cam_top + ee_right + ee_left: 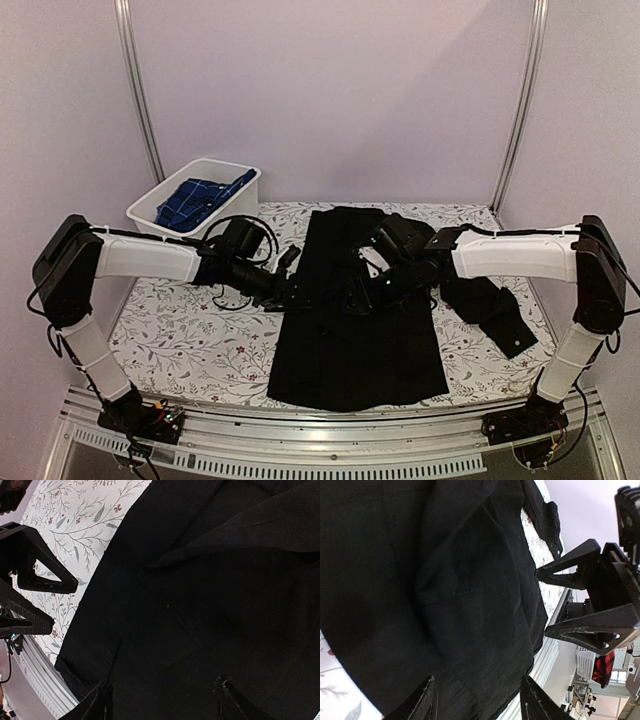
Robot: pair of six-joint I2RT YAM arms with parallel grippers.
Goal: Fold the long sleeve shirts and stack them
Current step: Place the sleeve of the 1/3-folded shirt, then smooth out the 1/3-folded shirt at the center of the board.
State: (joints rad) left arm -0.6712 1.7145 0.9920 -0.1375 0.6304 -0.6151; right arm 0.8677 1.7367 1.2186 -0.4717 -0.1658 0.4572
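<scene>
ok so the black shirt [355,335] is laid flat down the middle of the table [170,330], hem toward the near edge. one sleeve [492,312] trails off to the right in a crumpled heap. the opposite edge runs straight, so imo that side's sleeve is already tucked in, can't confirm tho. the plaid shirt [197,203] sits bunched in the white tub [245,182] at the far left corner, well apart from the black one, prob waiting its turn

both arms reach in over the shirt's middle and face each other. left gripper [297,291] is near the shirt's left edge, fingers spread wide, nothing between them. its wrist cam just shows black cloth under the gap. right gripper [360,297] same deal, wide open w/ nothing held, over the chest area where a flap of cloth overlaps the body. can't tell if either tip is touching fabric

my guess: no grip bc they're lining up a pinch, and the loose sleeve needs folding in before the body gets halved. risk = thin dark cloth, easy to grab 2 layers at once
</scene>
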